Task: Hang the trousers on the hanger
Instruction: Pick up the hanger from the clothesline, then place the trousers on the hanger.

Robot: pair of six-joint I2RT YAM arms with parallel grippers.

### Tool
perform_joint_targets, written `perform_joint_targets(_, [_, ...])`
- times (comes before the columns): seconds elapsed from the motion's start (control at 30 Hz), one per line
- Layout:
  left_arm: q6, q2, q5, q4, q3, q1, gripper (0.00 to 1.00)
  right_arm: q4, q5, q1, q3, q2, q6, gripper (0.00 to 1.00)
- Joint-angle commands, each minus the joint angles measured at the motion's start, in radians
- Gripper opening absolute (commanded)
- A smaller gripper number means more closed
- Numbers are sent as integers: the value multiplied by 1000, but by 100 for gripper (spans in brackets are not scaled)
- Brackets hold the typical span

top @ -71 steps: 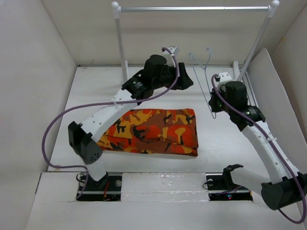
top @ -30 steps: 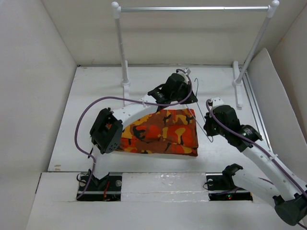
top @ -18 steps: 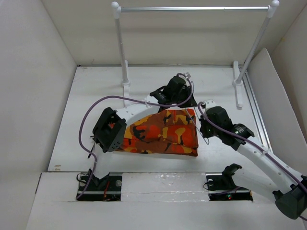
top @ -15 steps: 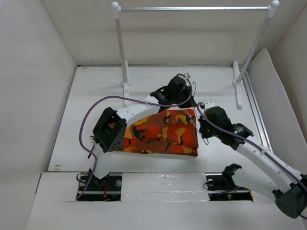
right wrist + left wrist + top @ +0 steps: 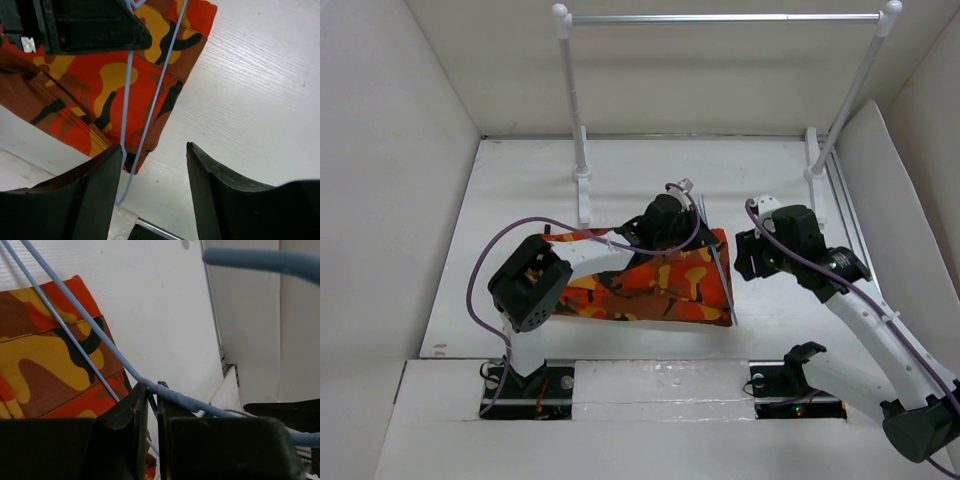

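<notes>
nearest me, the folded orange, red and brown camouflage cloth trousers point(image 5: 660, 285) lie flat on the white table point(image 5: 520, 200). the thin pale blue wire hanger point(image 5: 722, 278) hangs above their right end, pinched shut in my left gripper point(image 5: 152, 390); my right gripper point(image 5: 154, 150) gapes beside the wire, holding nothing. i judge threading comes next: lift a trouser end through. my left arm point(image 5: 600, 255) crowds the cloth; the white-posted rack point(image 5: 577, 130) stands behind.

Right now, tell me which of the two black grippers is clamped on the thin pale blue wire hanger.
The left gripper: it is pinched shut on the hanger wire over the camouflage trousers; the right gripper stands open, gripping nothing.
</notes>
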Motion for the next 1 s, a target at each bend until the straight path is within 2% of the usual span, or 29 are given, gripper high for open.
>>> perform_joint_targets(0.0, [-80, -19, 59, 230, -56, -28, 0, 28, -113, -37, 25, 10, -51, 60])
perform_joint_targets(0.03, [-81, -16, 72, 262, -66, -28, 0, 43, -124, -46, 16, 10, -51, 58])
perform_joint_targets(0.1, [-63, -22, 72, 300, -63, -51, 0, 83, -140, -46, -2, 7, -51, 44])
perform_joint_targets(0.13, [-49, -28, 67, 305, -46, -60, 0, 94, -138, -46, -4, 6, -51, 30])
perform_joint_targets(0.17, [-32, -34, 56, 299, -35, -60, 0, 94, -130, -46, -4, 3, -51, 24])
perform_joint_targets(0.2, [-9, -30, 64, 300, -18, -75, 0, 123, -126, -56, -12, -14, -51, 14])
perform_joint_targets(0.23, [-1, -30, 64, 300, -14, -89, 0, 123, -126, -56, -21, -14, -51, 13])
perform_joint_targets(0.27, [5, -22, 72, 308, -15, -89, 0, 144, -129, -56, -28, -17, -46, 0])
perform_joint_targets(0.47, [109, -19, 75, 294, -18, -101, 0, 166, -114, -83, -84, -19, -42, 0])
perform_joint_targets(0.57, [109, 12, 128, 317, -15, -101, 0, 224, -61, -103, -143, -42, -2, 0])
perform_joint_targets(0.63, [98, 24, 109, 311, -47, -101, 0, 306, -109, -141, -179, -42, 29, 0])
perform_joint_targets(0.8, [75, 32, 17, 317, -153, -111, 0, 505, -288, -161, -297, 33, 35, 11])
perform_joint_targets(0.9, [71, 30, -6, 294, -167, -111, 0, 531, -282, -161, -321, 99, 29, 15])
perform_joint_targets(0.97, [74, 30, -39, 285, -179, -111, 0, 613, -301, -161, -340, 124, 32, 17])
